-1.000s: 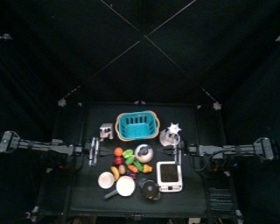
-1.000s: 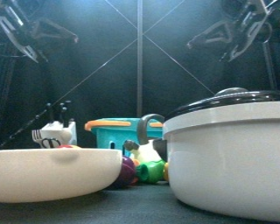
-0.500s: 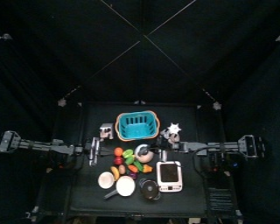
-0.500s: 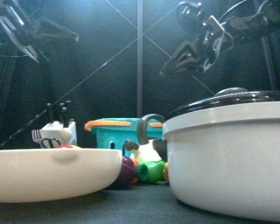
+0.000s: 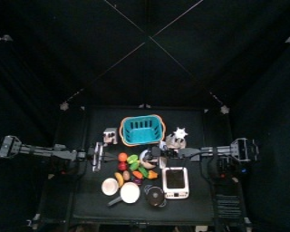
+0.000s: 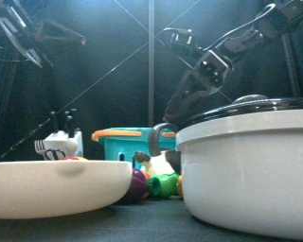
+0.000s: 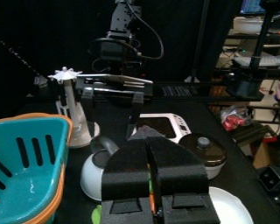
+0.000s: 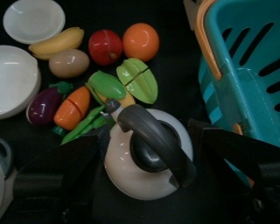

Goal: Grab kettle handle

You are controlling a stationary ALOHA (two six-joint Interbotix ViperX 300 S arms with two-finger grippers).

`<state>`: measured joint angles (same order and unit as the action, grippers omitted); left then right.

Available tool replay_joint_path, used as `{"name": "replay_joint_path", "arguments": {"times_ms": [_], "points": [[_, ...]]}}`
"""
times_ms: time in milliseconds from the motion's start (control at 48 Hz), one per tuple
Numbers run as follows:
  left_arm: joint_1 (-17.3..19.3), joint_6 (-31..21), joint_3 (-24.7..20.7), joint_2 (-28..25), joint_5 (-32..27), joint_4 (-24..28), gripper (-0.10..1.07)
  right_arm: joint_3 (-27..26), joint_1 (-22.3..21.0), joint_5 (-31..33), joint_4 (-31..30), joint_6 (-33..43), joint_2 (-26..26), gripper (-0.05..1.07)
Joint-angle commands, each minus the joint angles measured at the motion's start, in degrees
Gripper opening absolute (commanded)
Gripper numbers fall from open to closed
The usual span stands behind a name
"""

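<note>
Cream-coloured and squat, the kettle [image 8: 145, 156] sits near the middle of the tabletop [image 5: 81, 204], its dark arched handle [image 8: 154, 140] curving over the lid, with the teal basket [image 8: 248, 66] just beside it toward the back edge and a cluster of toy fruit and vegetables [image 8: 108, 74] close on its other side. The right gripper [image 8: 140, 197] hangs directly above the kettle with its fingers spread wide, one on each side of the handle but not touching it. The left gripper [image 7: 153, 179] waits toward the left edge with its fingers pressed together, looking across at the kettle. Crowding is the main hazard in the grasp to come: if the right arm descends slightly off line, one finger could land on the lid or the handle's end and push the kettle into the basket wall or the green vegetable [image 8: 105, 87] next to the spout. Closing too high would let the fingers slide off the rounded arch, and closing too low could jam them against the lid. A white bowl [image 6: 60, 194] and a large lidded pot [image 6: 249, 165] stand along the front edge, well apart from the work.
</note>
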<state>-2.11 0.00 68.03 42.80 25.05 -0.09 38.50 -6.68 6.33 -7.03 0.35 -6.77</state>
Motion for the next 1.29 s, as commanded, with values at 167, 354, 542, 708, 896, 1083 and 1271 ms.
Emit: {"name": "replay_joint_path", "arguments": {"times_ms": [167, 354, 542, 708, 896, 1083, 1271], "points": [[-0.1, 0.1, -0.9, -0.1, 0.6, -0.1, -0.02, -1.0, -1.4, 0.9, -0.6, 0.1, 0.8, 1.0], [-0.1, 0.2, -0.9, -0.1, 0.6, -0.1, -0.02, -0.6, -2.5, 0.9, -0.6, -0.4, 1.6, 0.99], [-0.1, 0.1, -0.8, -0.1, 0.6, -0.1, -0.02, -0.6, -2.6, 0.9, -0.9, -0.4, 2.9, 0.9], [-0.1, 0.1, -0.7, -0.1, 0.6, -0.1, -0.02, -0.5, -2.5, 1.1, -1.0, -0.4, 3.2, 0.78], [-0.1, 0.2, -0.9, -0.1, 0.6, -0.1, -0.02, -0.7, -2.2, 1.8, -1.8, -0.4, 3.2, 0.59], [-0.1, 0.1, -0.8, 0.1, 0.6, 0.0, -0.02, -0.9, -2.2, 1.8, -2.2, 0.3, 3.2, 0.49], [-0.1, 0.1, -0.2, 2.5, 0.6, -0.1, -0.02, -1.5, -2.1, 1.8, -2.2, 0.4, 2.7, 0.49]]}}
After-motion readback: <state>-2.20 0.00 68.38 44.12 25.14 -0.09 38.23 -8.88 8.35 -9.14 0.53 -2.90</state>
